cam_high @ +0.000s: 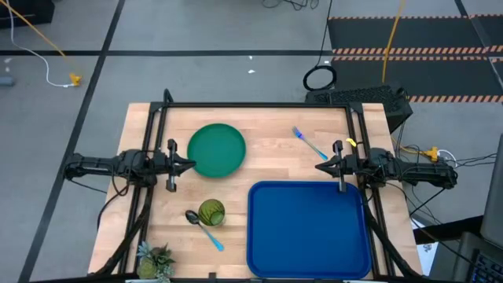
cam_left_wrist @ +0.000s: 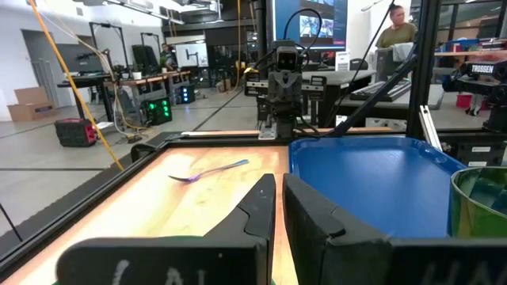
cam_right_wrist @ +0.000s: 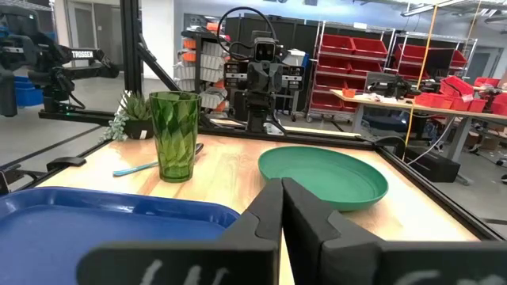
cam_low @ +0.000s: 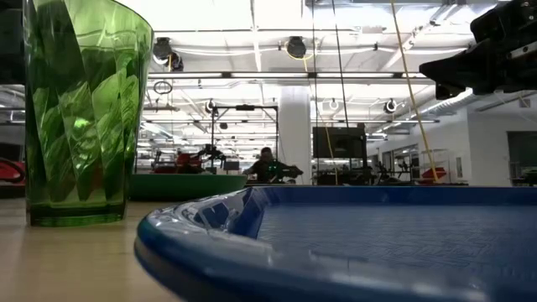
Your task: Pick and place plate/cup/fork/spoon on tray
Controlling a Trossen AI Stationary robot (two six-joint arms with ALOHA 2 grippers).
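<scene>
High view: left gripper (cam_high: 191,164) clenched on nothing, its tip at the plate's (cam_high: 217,149) left rim. Cup (cam_high: 211,212) stands upright near the front edge, spoon (cam_high: 203,227) lying just beside it, bowl to its left. Tray (cam_high: 308,229) sits empty at front right. Fork (cam_high: 309,144) lies behind the tray. Right gripper (cam_high: 321,167) clenched, empty, over the tray's back edge.
</scene>
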